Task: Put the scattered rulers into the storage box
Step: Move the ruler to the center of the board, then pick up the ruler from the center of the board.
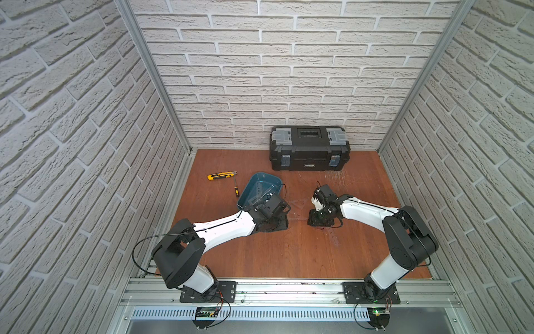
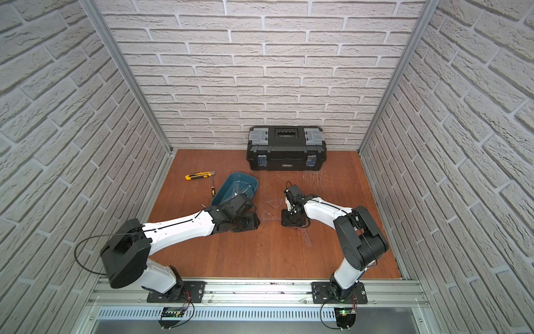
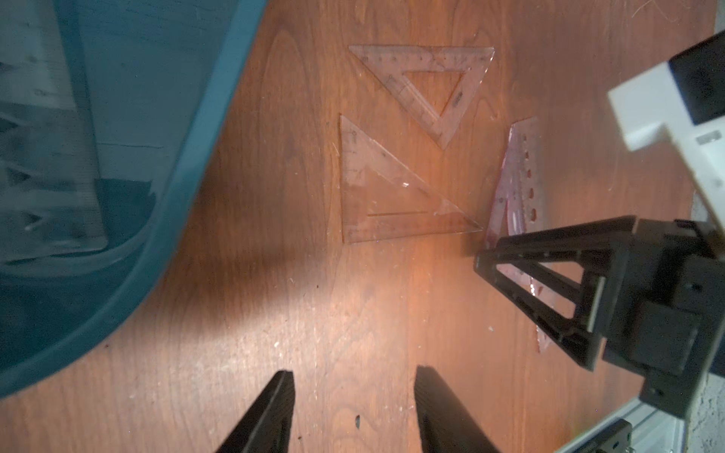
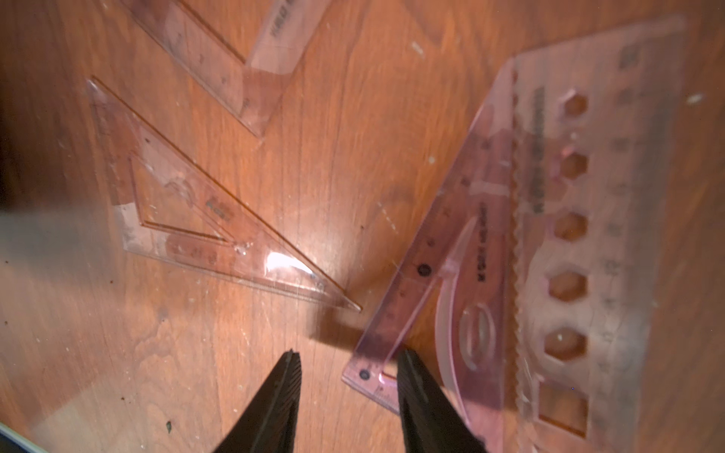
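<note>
Several rulers [image 4: 219, 227] lie ahead of my right claw [image 4: 349, 353] — jaws spread, astride a corner of the purple ruler [image 4: 431, 235]. I'd tip that thin edge up before pinching — the box [image 1: 251, 180] stands well off left.

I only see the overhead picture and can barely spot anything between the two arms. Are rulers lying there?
Observer: Yes. The left wrist view shows two clear plastic triangular set squares flat on the wooden table.
Operator: Is the right claw gripping one?
Observer: No. In the right wrist view the right gripper is open, jaws apart over the corner of a purple-tinted transparent set square.
Operator: And the left claw?
Observer: The left wrist view shows the left gripper open and empty, near the teal plastic storage box.
</note>
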`<action>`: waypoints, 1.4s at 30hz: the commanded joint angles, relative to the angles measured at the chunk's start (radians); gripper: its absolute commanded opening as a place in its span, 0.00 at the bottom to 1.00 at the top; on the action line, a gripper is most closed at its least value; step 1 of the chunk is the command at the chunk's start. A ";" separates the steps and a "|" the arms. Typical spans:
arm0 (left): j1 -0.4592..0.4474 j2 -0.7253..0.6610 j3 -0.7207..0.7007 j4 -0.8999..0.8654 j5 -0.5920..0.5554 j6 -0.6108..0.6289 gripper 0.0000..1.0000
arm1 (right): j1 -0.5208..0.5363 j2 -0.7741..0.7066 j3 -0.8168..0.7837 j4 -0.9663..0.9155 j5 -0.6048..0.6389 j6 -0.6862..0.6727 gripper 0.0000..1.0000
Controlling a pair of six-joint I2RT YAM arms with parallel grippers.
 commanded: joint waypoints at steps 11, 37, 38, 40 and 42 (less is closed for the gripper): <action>-0.012 -0.070 -0.027 -0.014 -0.039 -0.003 0.55 | 0.157 -0.090 -0.099 0.033 0.033 0.110 0.45; -0.074 -0.495 -0.309 -0.179 -0.191 -0.157 0.57 | 0.495 -0.095 0.084 -0.037 0.114 0.255 0.45; -0.083 -0.489 -0.317 -0.162 -0.189 -0.167 0.57 | 0.495 -0.120 0.082 -0.065 0.136 0.249 0.45; -0.095 -0.468 -0.325 -0.129 -0.186 -0.175 0.57 | 0.495 -0.167 0.071 -0.124 0.187 0.240 0.46; -0.099 -0.439 -0.326 -0.096 -0.178 -0.176 0.57 | 0.494 -0.210 0.048 -0.176 0.241 0.240 0.47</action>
